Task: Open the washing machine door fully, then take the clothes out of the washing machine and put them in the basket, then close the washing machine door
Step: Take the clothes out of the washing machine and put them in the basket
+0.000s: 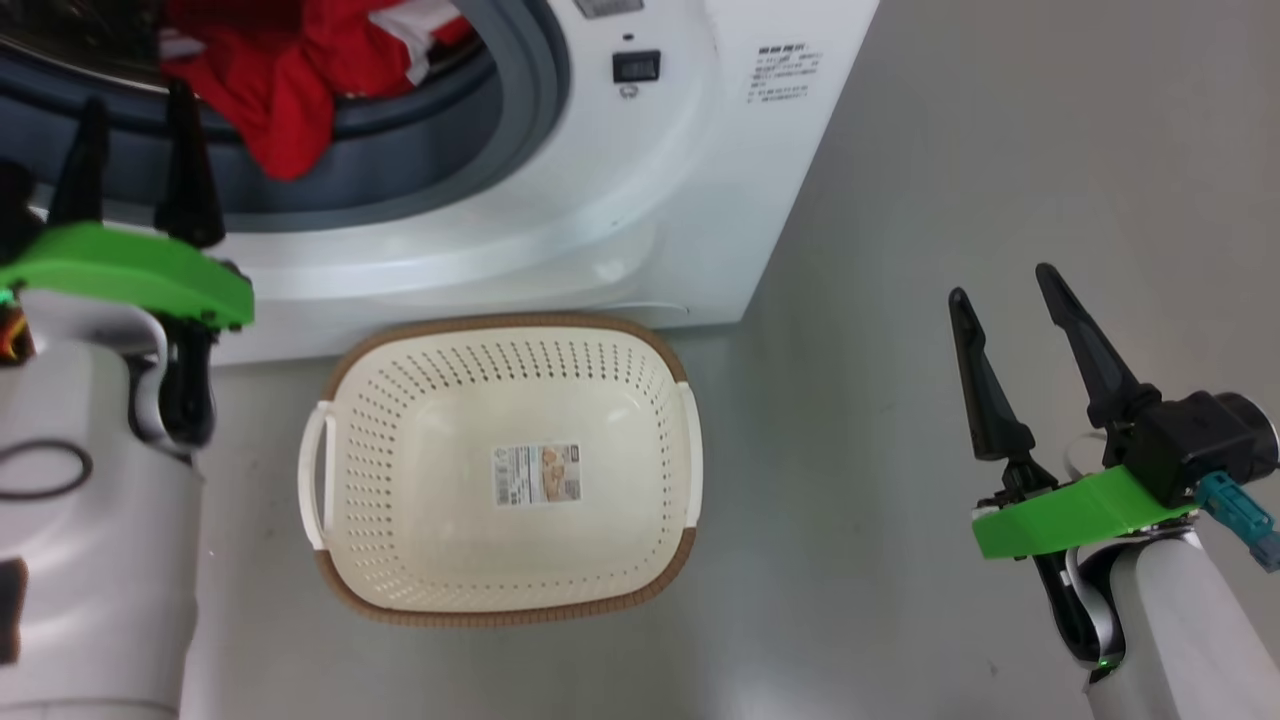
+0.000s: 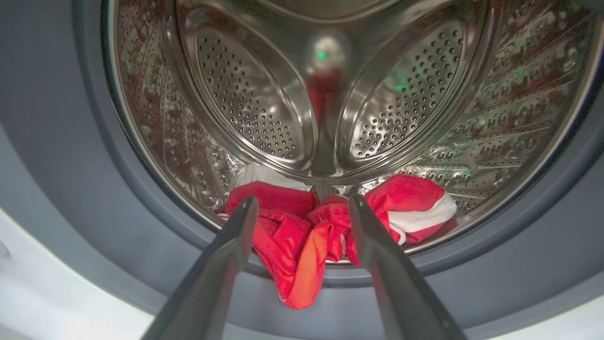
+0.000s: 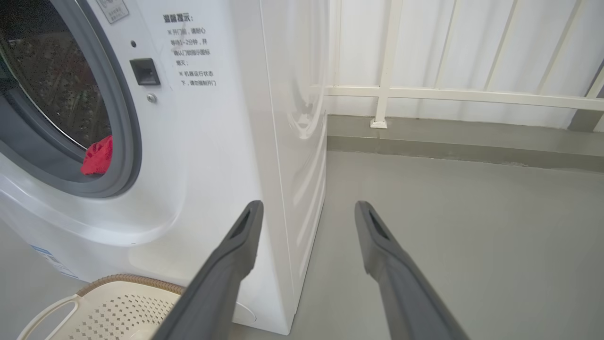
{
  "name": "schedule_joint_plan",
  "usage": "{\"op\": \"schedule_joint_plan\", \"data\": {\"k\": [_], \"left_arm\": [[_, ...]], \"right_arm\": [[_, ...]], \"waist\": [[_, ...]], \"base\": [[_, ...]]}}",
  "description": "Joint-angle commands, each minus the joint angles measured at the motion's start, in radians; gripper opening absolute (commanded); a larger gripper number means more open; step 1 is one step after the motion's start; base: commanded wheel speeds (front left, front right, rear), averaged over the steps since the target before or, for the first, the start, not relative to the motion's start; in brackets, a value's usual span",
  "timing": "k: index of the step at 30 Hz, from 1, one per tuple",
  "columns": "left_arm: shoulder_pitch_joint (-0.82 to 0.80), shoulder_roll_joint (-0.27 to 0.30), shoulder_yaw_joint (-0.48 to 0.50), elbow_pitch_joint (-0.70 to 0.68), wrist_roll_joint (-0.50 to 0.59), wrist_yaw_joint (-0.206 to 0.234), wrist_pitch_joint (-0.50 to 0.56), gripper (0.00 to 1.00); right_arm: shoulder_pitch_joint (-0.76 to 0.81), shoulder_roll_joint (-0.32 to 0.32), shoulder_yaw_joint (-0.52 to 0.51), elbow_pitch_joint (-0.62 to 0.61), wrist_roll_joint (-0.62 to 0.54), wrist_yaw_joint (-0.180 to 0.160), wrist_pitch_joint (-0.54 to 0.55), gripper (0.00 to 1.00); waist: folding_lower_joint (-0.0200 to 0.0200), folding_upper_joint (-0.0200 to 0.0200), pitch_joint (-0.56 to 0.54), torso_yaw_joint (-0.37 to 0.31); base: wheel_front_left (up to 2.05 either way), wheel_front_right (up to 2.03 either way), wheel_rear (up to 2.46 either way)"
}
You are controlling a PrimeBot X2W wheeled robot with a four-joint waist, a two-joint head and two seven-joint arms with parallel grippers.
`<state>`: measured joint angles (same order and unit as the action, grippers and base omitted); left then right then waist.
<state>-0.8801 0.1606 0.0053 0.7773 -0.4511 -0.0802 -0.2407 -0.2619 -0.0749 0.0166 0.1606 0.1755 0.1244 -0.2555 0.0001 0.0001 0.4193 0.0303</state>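
Note:
The white washing machine (image 1: pixel 640 190) stands with its drum mouth uncovered; its door is out of view. Red clothes (image 1: pixel 290 70) with white trim lie at the drum's front and hang over the grey rubber ring. In the left wrist view the clothes (image 2: pixel 302 231) sit just beyond my left gripper (image 2: pixel 302 203), which is open and empty with its tips at the drum's lip. The left gripper (image 1: pixel 135 105) points into the opening. The cream basket (image 1: pixel 505 600) sits empty on the floor before the machine. My right gripper (image 1: pixel 1005 280) hangs open over bare floor, right of the basket.
The steel drum (image 2: pixel 325 104) is deep and hollow behind the clothes. A white railing (image 3: pixel 448 92) and a low grey kerb run along the wall right of the machine. Grey floor (image 1: pixel 950 150) spreads to the right of the machine and the basket (image 3: pixel 108 307).

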Motion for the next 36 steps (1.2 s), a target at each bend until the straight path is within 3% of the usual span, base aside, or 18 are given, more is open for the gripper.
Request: {"op": "schedule_joint_plan", "data": {"k": [1, 15, 25, 36], "left_arm": [[-0.065, 0.051, 0.012, 0.039, 0.012, -0.002, -0.011, 1.00], [-0.324, 0.093, -0.024, 0.316, 0.025, -0.011, 0.008, 1.00], [-0.450, 0.133, -0.123, 0.456, 0.114, 0.043, 0.145, 1.00], [-0.497, 0.194, -0.202, 0.494, 0.185, 0.099, 0.253, 1.00]], "right_arm": [[-0.022, -0.002, 0.022, -0.025, -0.007, 0.006, -0.006, 1.00], [-0.065, 0.012, 0.047, -0.022, -0.003, 0.006, -0.006, 1.00], [-0.087, 0.015, 0.051, -0.034, -0.007, 0.006, -0.006, 1.00], [-0.097, 0.022, 0.075, -0.035, 0.013, 0.006, -0.006, 1.00]], "waist": [[-0.0001, -0.0001, 0.057, -0.015], [-0.0001, -0.0001, 0.150, -0.070], [-0.0001, -0.0001, 0.195, -0.102], [-0.0001, -0.0001, 0.220, -0.138]], "base": [[0.00, 0.00, 0.00], [0.00, 0.00, 0.00], [0.00, 0.00, 0.00], [0.00, 0.00, 0.00]]}}
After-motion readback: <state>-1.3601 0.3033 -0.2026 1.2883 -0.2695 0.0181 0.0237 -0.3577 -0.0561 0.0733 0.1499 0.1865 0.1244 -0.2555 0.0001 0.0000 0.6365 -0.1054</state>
